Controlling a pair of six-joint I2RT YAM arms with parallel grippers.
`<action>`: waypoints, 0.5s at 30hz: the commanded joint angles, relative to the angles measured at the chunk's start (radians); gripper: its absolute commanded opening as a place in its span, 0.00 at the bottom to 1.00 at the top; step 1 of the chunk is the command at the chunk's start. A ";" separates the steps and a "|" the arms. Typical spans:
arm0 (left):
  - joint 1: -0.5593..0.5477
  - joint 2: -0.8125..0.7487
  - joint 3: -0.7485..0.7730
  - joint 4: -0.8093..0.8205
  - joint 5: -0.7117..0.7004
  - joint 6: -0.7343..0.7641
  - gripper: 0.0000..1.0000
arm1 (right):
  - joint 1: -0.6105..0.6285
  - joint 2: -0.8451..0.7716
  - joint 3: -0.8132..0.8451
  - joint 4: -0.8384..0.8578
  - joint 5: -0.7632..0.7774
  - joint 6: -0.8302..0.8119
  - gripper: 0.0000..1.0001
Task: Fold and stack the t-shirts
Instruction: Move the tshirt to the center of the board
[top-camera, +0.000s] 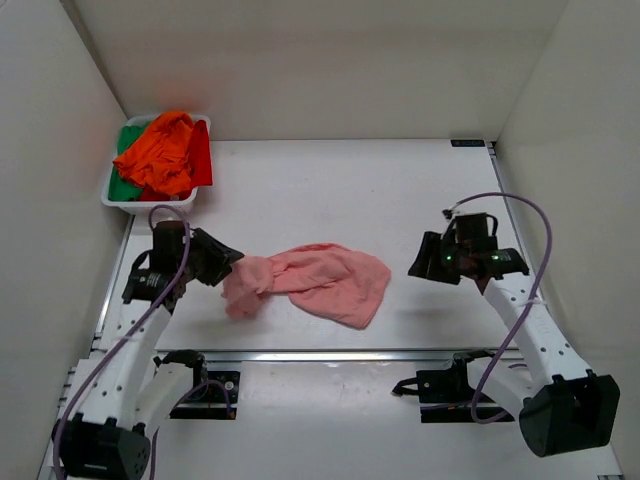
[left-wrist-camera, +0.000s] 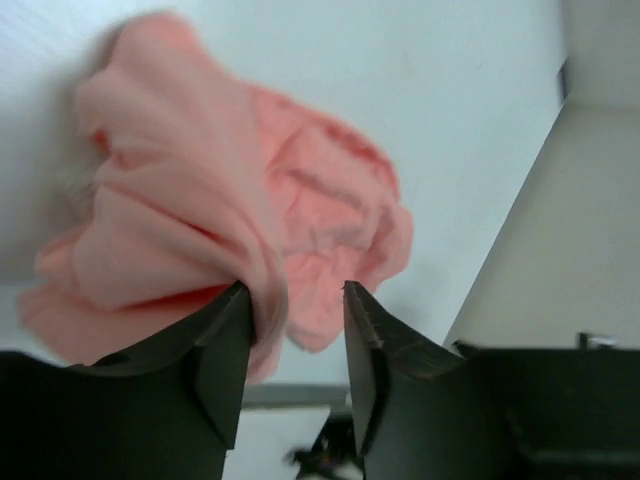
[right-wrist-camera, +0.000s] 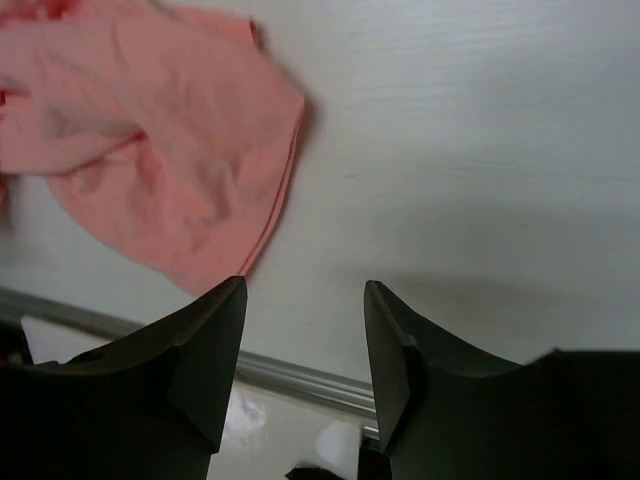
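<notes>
A salmon-pink t-shirt (top-camera: 325, 282) lies crumpled in the middle of the table, its left end bunched up. My left gripper (top-camera: 232, 262) is at that bunched end. In the left wrist view its jaws (left-wrist-camera: 295, 290) stand apart, and a fold of the pink t-shirt (left-wrist-camera: 190, 200) hangs against the inner face of the left finger (left-wrist-camera: 225, 350) without being pinched. My right gripper (top-camera: 415, 268) hovers to the right of the shirt, open (right-wrist-camera: 305, 285) with nothing between its fingers; the shirt's hem (right-wrist-camera: 160, 140) lies ahead and to its left. Orange (top-camera: 165, 150), red (top-camera: 204, 155) and green (top-camera: 124, 186) t-shirts are piled in the tray.
A white plastic tray (top-camera: 112, 201) sits at the back left corner of the table. White walls close in on the left, back and right. A metal rail (top-camera: 340, 354) runs along the table's near edge, in front of the arm bases.
</notes>
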 joint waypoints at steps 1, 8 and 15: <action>-0.022 -0.150 0.096 0.013 -0.230 0.055 0.52 | 0.076 0.021 -0.045 0.127 -0.042 0.036 0.48; -0.002 -0.180 0.023 -0.027 -0.266 0.178 0.47 | 0.131 0.070 -0.130 0.241 -0.094 0.033 0.49; 0.013 -0.227 0.037 -0.075 -0.327 0.350 0.64 | 0.172 0.059 -0.220 0.340 -0.091 0.082 0.50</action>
